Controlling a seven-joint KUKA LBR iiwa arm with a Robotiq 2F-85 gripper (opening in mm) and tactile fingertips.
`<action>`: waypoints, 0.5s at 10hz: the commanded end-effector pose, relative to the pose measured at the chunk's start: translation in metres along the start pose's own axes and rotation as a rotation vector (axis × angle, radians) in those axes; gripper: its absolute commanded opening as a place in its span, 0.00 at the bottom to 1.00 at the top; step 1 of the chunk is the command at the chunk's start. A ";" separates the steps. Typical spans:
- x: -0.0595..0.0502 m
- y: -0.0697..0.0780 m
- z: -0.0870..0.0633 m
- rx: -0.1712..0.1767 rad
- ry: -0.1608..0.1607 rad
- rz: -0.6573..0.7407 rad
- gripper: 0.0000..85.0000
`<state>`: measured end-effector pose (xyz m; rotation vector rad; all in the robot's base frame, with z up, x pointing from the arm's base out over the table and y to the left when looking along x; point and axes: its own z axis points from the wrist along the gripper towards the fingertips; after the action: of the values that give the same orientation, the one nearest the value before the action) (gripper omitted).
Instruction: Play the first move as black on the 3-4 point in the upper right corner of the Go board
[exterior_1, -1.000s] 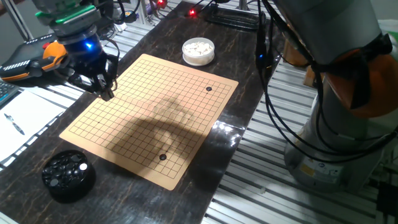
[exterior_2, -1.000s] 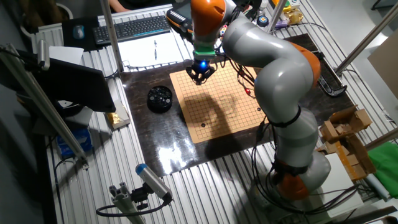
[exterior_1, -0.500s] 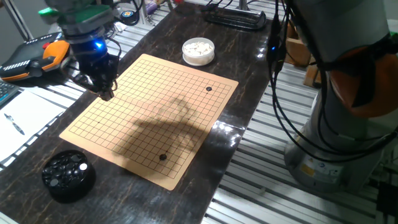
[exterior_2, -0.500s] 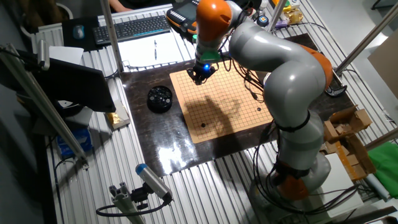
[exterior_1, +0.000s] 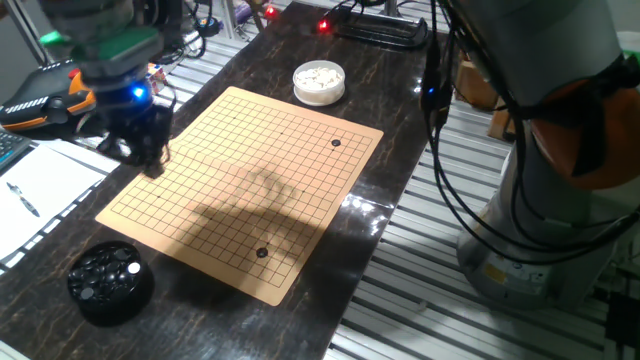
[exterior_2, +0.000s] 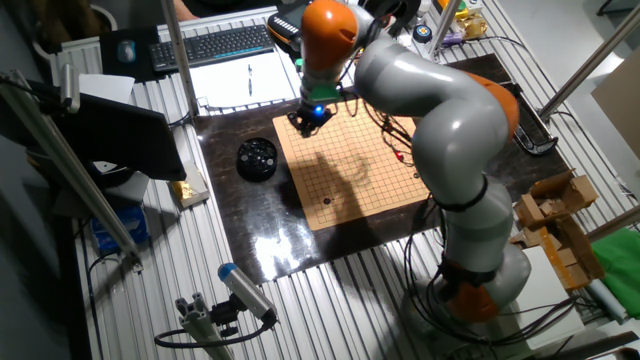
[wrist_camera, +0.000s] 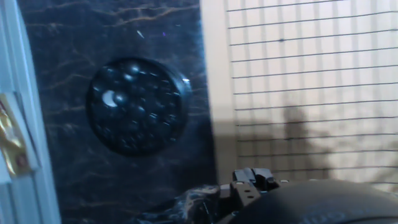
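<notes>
The gripper (exterior_1: 152, 160) hung well above the left edge of the Go board (exterior_1: 245, 190), its dark fingers pointing down at the wood near the board's rim; the fingertips were too small and dark in either fixed view to tell whether they were parted or pressed together, and whether they carried anything could not be made out. A blue light glowed on the arm's wrist (exterior_1: 130, 95) just above it. In the other fixed view the gripper (exterior_2: 306, 122) sat at the far left corner of the board (exterior_2: 355, 160), with the grey arm (exterior_2: 440, 110) arching over the grid from the right. Two black stones lay on the board: one black stone (exterior_1: 335, 143) toward the far right part of the grid and another black stone (exterior_1: 262, 253) near the near edge. The supply of black stones filled a round black bowl (exterior_1: 108, 280) on the dark marble desk (exterior_1: 390, 200), off the near left corner of the board and well apart from the gripper. A white bowl of white stones (exterior_1: 319, 80) stood on the desk just beyond the far edge of the board. The hand view looked down on the black bowl (wrist_camera: 137, 106), its glossy stones heaped inside, with the pale edge of the board (wrist_camera: 298, 93) to its right. A sheet of paper with a pen (exterior_1: 22, 198) lay off the desk to the left.
</notes>
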<state>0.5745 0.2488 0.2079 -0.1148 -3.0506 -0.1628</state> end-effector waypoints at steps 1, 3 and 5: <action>0.000 0.024 0.011 -0.010 0.000 0.012 0.01; -0.004 0.042 0.025 -0.028 0.002 0.040 0.01; -0.014 0.052 0.035 -0.040 0.004 0.074 0.01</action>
<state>0.5899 0.3013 0.1768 -0.2300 -3.0345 -0.2185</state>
